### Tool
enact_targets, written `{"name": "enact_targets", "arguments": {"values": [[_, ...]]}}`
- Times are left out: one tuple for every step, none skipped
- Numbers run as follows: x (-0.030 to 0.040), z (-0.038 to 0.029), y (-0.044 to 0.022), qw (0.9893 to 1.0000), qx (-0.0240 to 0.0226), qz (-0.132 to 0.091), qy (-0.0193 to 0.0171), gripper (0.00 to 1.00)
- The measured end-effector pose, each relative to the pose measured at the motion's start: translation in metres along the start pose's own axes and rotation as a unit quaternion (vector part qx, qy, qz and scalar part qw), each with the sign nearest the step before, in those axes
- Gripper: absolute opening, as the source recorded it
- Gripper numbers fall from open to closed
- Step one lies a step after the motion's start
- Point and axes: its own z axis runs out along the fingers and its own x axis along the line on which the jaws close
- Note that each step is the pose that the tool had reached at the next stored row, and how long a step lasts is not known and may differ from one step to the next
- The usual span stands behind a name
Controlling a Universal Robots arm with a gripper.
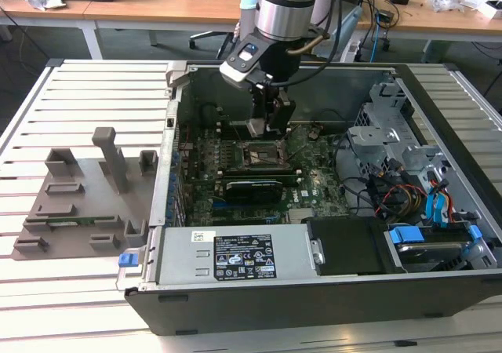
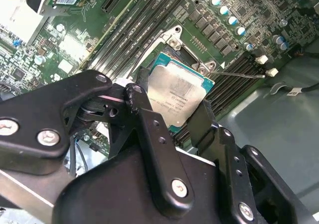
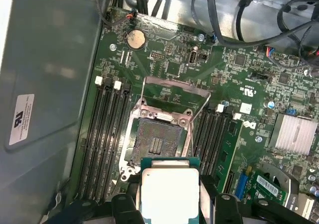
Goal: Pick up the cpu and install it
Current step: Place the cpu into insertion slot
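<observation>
Exterior view first: the gripper point(image 1: 271, 121) hangs inside the open computer case point(image 1: 235, 310), low over the motherboard point(image 1: 314, 187). The socket point(image 1: 263, 155) sits right at its six o'clock, just beneath the fingertips. And the cpu point(image 3: 169, 190) is in hand: in both wrist views the pale silver square lies flat between the two black fingers point(image 2: 144, 119). They are clamped on opposite edges of it, spread only as wide as the chip itself. Over in the first wrist view the socket's bed lies bare, its metal frame tipped open, nothing in it. So the chip is not seated; it looks to be held just above the board, silver lid upward and level with it. Being near square, it has no long axis to speak of, but its edges run close to parallel with the socket's sides, going by the first wrist view. Rows of memory slots point(image 3: 107, 129) flank the socket on both sides, near the fingers but untouched by them.
</observation>
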Motion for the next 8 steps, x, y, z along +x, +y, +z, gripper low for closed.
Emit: {"name": "enact_targets", "arguments": {"values": [[0.0, 0.0, 0.0, 1.0, 0.0003, 0.005, -0.0001, 0.55], [0.0, 0.0, 0.0, 1.0, 0.0006, 0.009, -0.0001, 0.55], [0.0, 0.0, 0.0, 0.9999, 0.0008, 0.012, -0.0001, 0.55], [0.0, 0.0, 0.0, 0.9999, 0.001, 0.016, -0.0001, 0.55], [0.0, 0.0, 0.0, 0.9998, 0.0012, 0.018, -0.0001, 0.55], [0.0, 0.0, 0.0, 0.9998, 0.0014, 0.021, -0.0002, 0.55], [0.0, 0.0, 0.0, 0.9997, 0.0017, 0.026, -0.0003, 0.55], [0.0, 0.0, 0.0, 0.9995, 0.002, 0.03, -0.0004, 0.55]]}}
